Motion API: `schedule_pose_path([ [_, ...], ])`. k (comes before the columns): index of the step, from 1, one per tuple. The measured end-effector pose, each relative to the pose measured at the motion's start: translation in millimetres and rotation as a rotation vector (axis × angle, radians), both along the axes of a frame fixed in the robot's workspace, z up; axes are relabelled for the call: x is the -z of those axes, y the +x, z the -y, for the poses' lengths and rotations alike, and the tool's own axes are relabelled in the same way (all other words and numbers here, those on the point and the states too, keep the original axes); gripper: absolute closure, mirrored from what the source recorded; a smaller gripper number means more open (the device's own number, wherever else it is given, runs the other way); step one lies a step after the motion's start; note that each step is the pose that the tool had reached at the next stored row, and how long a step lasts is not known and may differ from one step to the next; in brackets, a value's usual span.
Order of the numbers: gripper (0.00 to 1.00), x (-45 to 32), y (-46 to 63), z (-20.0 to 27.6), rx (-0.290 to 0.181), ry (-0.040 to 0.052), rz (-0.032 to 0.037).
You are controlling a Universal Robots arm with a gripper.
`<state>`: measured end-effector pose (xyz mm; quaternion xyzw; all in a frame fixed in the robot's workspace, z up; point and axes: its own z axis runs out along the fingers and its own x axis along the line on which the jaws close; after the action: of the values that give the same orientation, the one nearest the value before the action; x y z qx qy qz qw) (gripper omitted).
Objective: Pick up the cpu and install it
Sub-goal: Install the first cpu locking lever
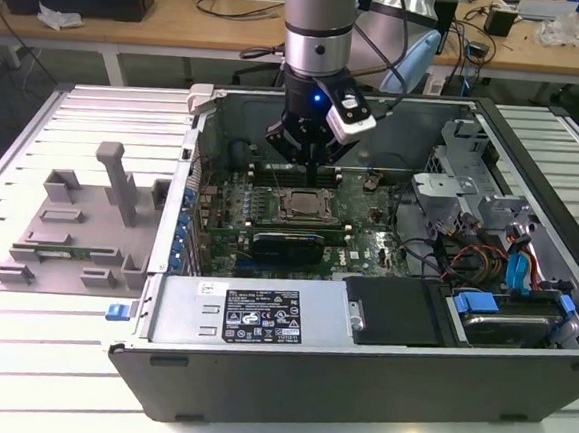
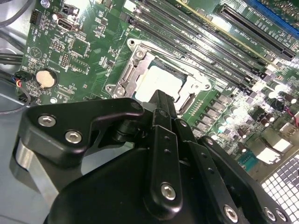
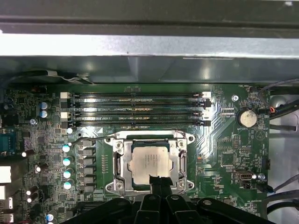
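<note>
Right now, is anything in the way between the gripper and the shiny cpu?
No, nothing visible. The cpu lies flat inside the socket, and in the first wrist view the gripper hangs right over its edge, with no cable or part between them.

I am working in what is looking like a robotics lab: an open desktop computer case (image 1: 357, 382) is lying on a slatted aluminium table (image 1: 56, 379) beside a grey fixture block (image 1: 78, 230), and wooden benches (image 1: 153, 33) behind are carrying loose cables (image 1: 231, 9).
</note>
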<state>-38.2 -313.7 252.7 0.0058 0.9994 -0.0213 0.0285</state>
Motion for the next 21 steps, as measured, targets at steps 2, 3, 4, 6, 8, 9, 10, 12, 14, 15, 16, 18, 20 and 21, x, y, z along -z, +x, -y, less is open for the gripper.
schedule_pose_path([
  [2, 0.89, -1.5, 0.0, -0.1, 0.000, 0.0004, 0.0002],
  [3, 0.89, -2.4, 0.0, 0.0, 0.000, 0.0003, 0.0002],
  [4, 0.89, -3.9, 0.0, -0.1, 0.000, 0.0005, 0.0003],
  [6, 0.89, -6.3, 0.0, -0.1, 0.000, 0.0005, 0.0003],
  [8, 0.89, -7.6, 0.0, -0.1, 0.000, 0.0005, 0.0003],
  [9, 0.89, -8.1, 0.0, -0.1, 0.000, 0.0005, 0.0003],
  [10, 0.89, -9.0, 0.0, -0.1, 0.000, 0.0005, 0.0003],
  [12, 0.89, -10.3, 0.0, -0.1, 0.000, 0.0005, 0.0003],
  [14, 0.89, -13.9, 0.0, -0.1, 0.000, 0.0005, 0.0003],
  [15, 0.89, -15.7, 0.0, -0.1, 0.000, 0.0005, 0.0003],
  [16, 0.89, -17.4, 0.0, -0.1, 0.000, 0.0004, 0.0002],
  [18, 0.89, -18.8, 0.0, -0.1, 0.000, 0.0005, 0.0003],
  [20, 0.89, -19.1, -0.3, -0.1, 0.000, 0.0006, 0.0004],
  [21, 0.89, -19.1, -1.8, -0.1, 0.000, 0.0006, 0.0004],
])
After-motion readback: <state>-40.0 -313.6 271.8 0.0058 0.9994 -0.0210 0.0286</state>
